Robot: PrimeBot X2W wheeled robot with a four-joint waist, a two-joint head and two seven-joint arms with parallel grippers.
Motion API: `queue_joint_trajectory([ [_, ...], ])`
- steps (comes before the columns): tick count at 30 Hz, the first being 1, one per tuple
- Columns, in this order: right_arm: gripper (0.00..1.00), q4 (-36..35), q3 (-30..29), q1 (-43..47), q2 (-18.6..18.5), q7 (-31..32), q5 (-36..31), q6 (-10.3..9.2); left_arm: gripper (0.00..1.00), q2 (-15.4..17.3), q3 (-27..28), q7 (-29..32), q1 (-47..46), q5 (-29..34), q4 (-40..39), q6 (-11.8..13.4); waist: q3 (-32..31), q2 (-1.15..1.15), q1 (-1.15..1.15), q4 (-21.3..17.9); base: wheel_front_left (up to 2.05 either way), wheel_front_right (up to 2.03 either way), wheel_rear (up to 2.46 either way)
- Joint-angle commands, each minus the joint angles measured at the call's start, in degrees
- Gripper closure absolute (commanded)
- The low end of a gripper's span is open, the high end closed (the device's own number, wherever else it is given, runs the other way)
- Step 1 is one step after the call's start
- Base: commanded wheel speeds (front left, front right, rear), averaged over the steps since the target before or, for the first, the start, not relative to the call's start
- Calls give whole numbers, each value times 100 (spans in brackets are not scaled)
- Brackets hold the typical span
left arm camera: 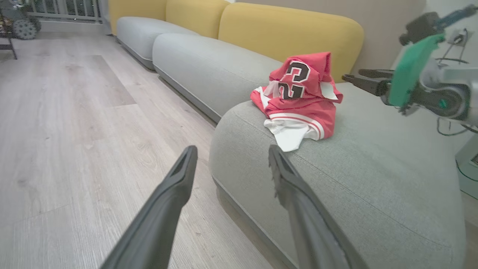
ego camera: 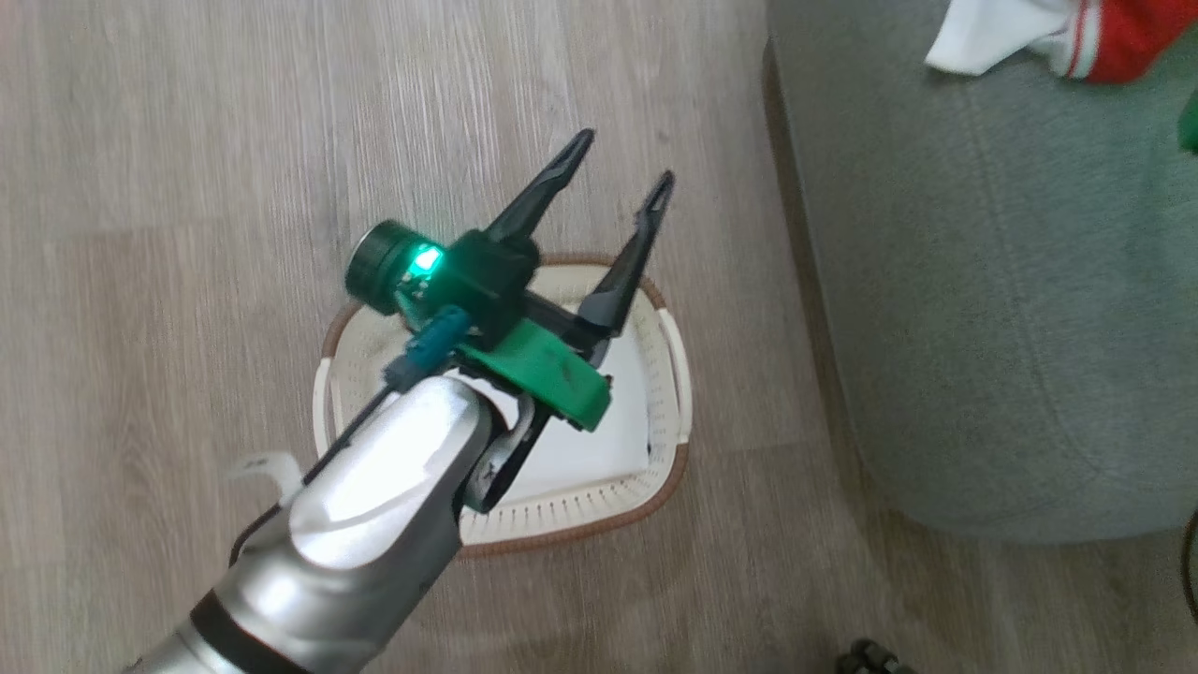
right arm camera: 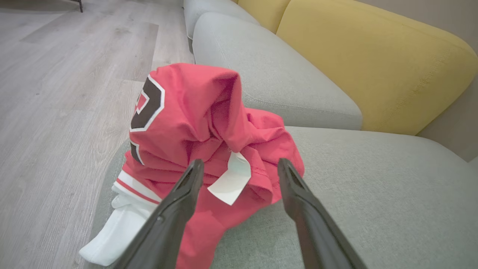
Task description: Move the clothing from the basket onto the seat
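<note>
I log the clothing (left arm camera: 298, 101) as one crumpled heap: a red jersey (right arm camera: 201, 112) with a black-and-white number on top, its white-striped hem low on the near side, and a white garment (right arm camera: 112, 231) poking out beneath it. The heap rests on the seat (left arm camera: 354, 175), a grey-green cushion with rounded edges and a pale seam, close to its left edge. The basket (ego camera: 580, 535), oval, white and perforated with a brown rim, stands upright on the floor (ego camera: 187, 187) just left of the seat, apart from it. Its inside shows white; I cannot tell whether that is cloth.
</note>
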Motion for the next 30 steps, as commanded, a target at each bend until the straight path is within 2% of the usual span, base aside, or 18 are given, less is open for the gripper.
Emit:
queue_joint_trajectory([
  [1, 0, -264, 142, 134, -54, -52, 150, 40, 0, 93, 251, -57, 25, -57, -156, 49, -238, 0, -1, -88, 0, 0, 0],
  [5, 0, -596, 619, 483, -70, -52, 667, 40, 0, 117, 513, -92, 237, -214, -97, 181, -603, 0, -1, -98, 0, 0, 0],
  [10, 0, -861, 1303, 895, -44, -53, 1275, 40, 0, 193, 984, -119, 685, -350, -21, 496, -1163, 0, -1, -30, 0, 0, 0],
  [19, 0, -1382, 2181, 1734, 242, -53, 2017, 40, 0, 444, 1916, -124, 1877, -408, -289, 879, -1949, 0, -1, 198, 0, 0, 0],
  [25, 0, -1944, 2265, 2537, 489, -53, 2256, 40, 0, 540, 2583, -124, 2745, -336, -571, 961, -2345, 0, -1, 348, 0, 0, 0],
  [30, 0, -2577, 2136, 3320, 822, -53, 2222, 40, 0, 482, 3039, -124, 3414, -220, -759, 892, -2626, 0, -1, 450, 0, 0, 0],
])
